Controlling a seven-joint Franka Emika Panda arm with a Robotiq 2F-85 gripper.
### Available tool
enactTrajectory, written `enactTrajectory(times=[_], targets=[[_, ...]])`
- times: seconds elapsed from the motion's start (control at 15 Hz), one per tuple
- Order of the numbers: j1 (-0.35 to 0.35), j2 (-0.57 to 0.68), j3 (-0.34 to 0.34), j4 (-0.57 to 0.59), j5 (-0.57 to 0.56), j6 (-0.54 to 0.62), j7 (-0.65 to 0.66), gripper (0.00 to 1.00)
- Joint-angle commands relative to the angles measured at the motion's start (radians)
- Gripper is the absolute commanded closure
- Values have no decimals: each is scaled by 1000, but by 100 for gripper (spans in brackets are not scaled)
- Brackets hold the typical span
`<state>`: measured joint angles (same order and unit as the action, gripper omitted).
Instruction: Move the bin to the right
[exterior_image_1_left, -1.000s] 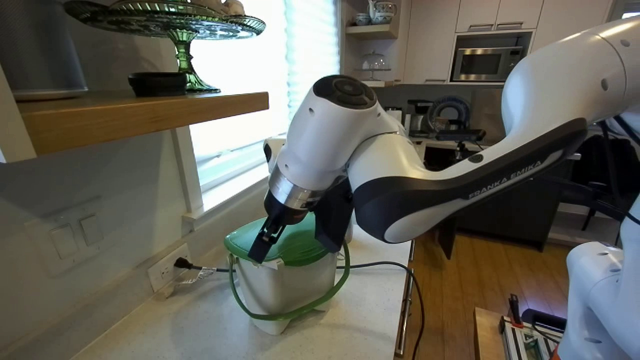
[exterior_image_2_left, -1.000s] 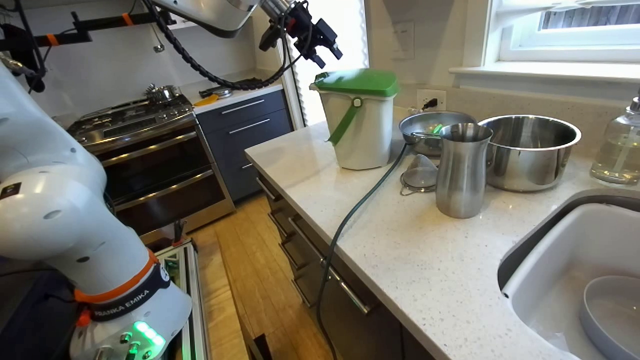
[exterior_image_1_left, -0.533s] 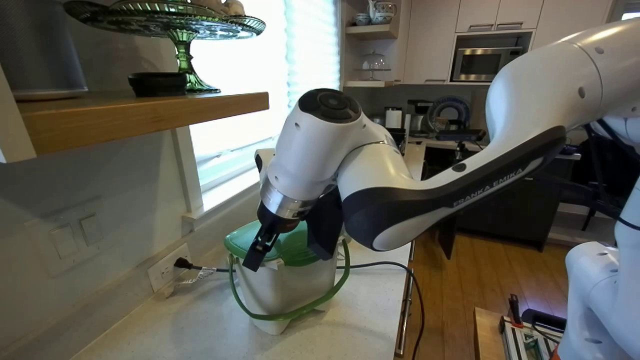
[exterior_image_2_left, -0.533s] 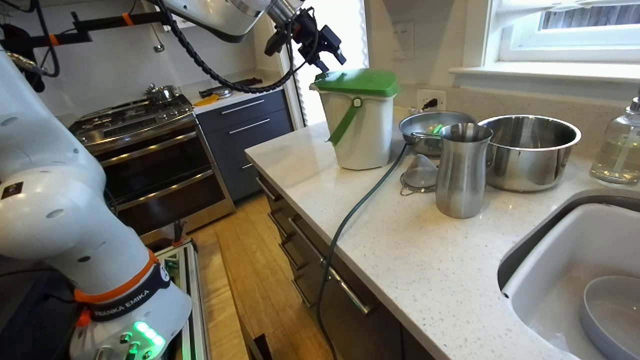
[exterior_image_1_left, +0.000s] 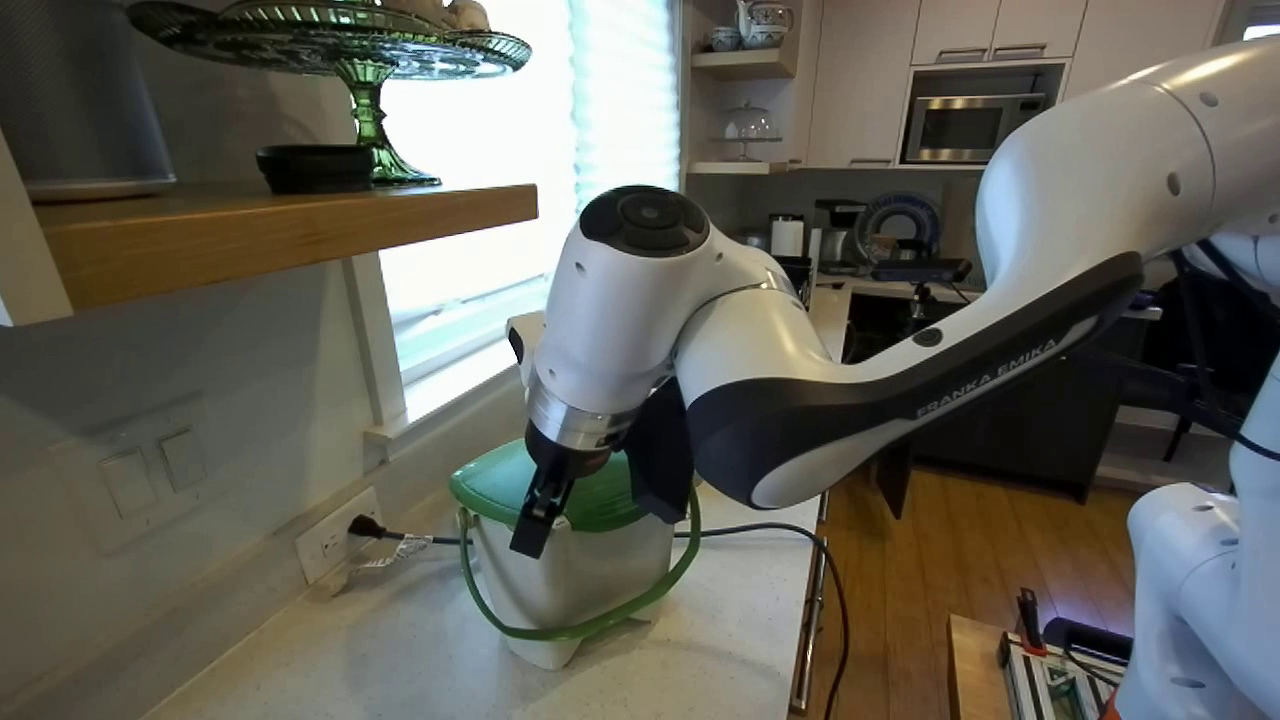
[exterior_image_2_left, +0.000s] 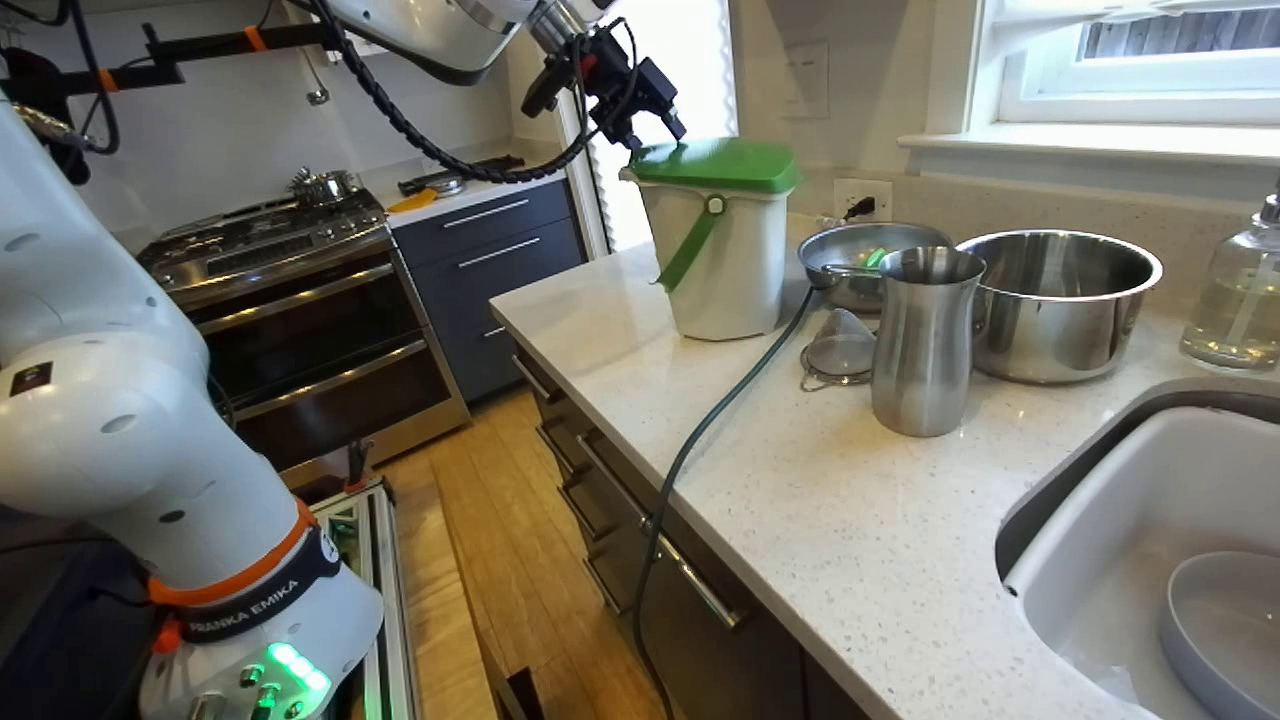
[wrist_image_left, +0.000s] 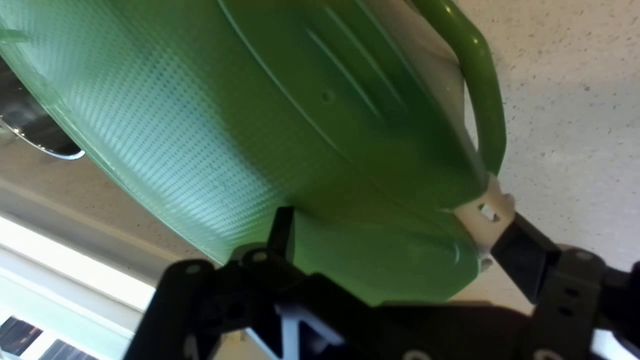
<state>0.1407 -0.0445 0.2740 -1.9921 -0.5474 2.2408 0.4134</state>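
Bin (exterior_image_2_left: 738, 258) off-wht; lid (wrist_image_left: 250, 140) grn, dotted; counter (exterior_image_2_left: 830, 500) wht, speckled

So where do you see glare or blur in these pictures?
Wrist view: a pale sheen on the green lid, the gripper dark and soft-edged; in an exterior view, the window washed out white; in an exterior view, bright reflections on the pot.

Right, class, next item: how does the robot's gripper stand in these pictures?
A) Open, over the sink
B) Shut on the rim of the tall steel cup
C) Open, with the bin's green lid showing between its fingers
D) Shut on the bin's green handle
C: in the wrist view the gripper has its fingers well apart, and the bin's green lid shows in the gap.
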Motion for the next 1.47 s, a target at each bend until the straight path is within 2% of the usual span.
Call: enactTrajectory(times=[0.0, 0.8, 1.4], targets=[[24, -29, -16, -9, 9, -72, -53, 0], [18, -111, -36, -81, 37, -103, -137, 0], [-2, -224, -62, -193, 57, -87, -185, 0]])
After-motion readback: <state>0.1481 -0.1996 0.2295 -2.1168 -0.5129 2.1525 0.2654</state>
